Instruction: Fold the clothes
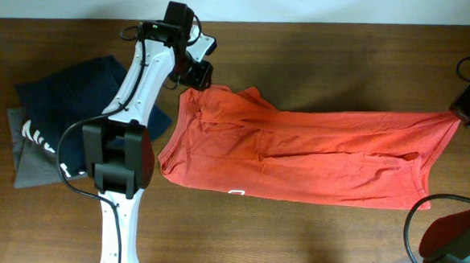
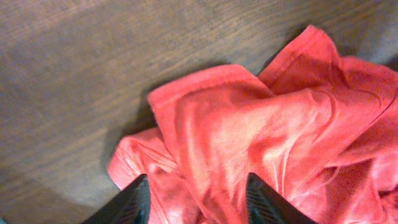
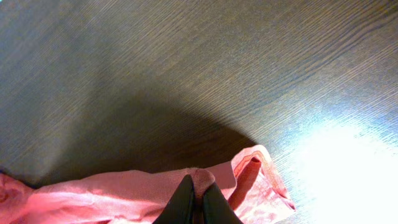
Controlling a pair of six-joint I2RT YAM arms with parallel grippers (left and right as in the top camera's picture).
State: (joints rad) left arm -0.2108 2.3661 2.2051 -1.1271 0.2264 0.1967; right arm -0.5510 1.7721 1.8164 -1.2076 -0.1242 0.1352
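Note:
The clothes, an orange-red T-shirt (image 1: 298, 151), lie folded into a long band across the wooden table, a small white mark at the front edge. My left gripper (image 1: 198, 75) hovers over the shirt's upper left corner; in the left wrist view its fingers (image 2: 264, 199) stand apart above rumpled red cloth (image 2: 249, 130), gripping nothing. My right gripper (image 1: 464, 111) sits at the far right end of the shirt. In the right wrist view my right gripper (image 3: 196, 196) is shut on a pinched fold of the red fabric (image 3: 124, 193).
A navy garment with white lettering (image 1: 75, 111) lies on a grey folded garment (image 1: 28, 165) at the left of the table. Bare wood (image 1: 319, 63) runs behind the shirt and along the front (image 1: 294, 239). A white wall strip borders the far edge.

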